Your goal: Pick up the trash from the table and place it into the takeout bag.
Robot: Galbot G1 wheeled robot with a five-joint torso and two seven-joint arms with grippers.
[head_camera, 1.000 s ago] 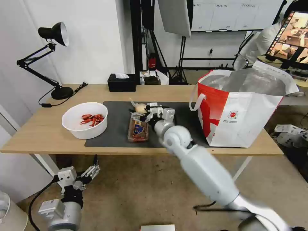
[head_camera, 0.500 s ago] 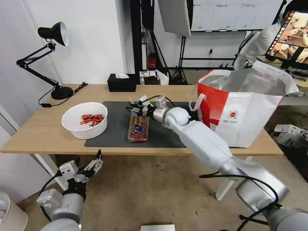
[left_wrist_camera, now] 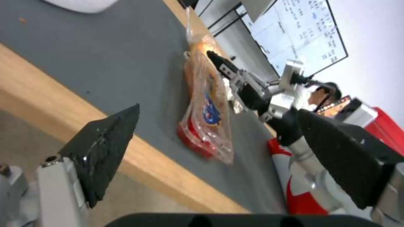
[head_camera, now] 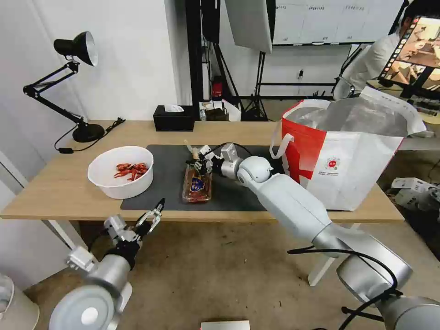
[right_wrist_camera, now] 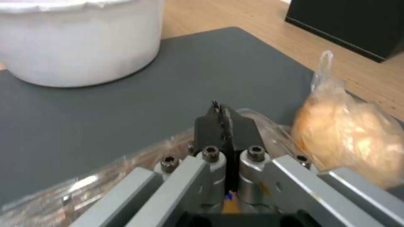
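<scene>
Your takeout bag (head_camera: 348,156) stands at the table's (head_camera: 55,192) right end, well right of the clear tray (head_camera: 197,184), which lies mid-mat with its long axis running front edge to back edge. Your right gripper (head_camera: 200,160) sits over the tray's far end, fingers pinched together on its rim as far as you can judge, the wrapped beige ball (right_wrist_camera: 349,132) just beside it. Your left gripper (head_camera: 153,215) hangs wide open just in front of the front edge, above table height, farther off.
</scene>
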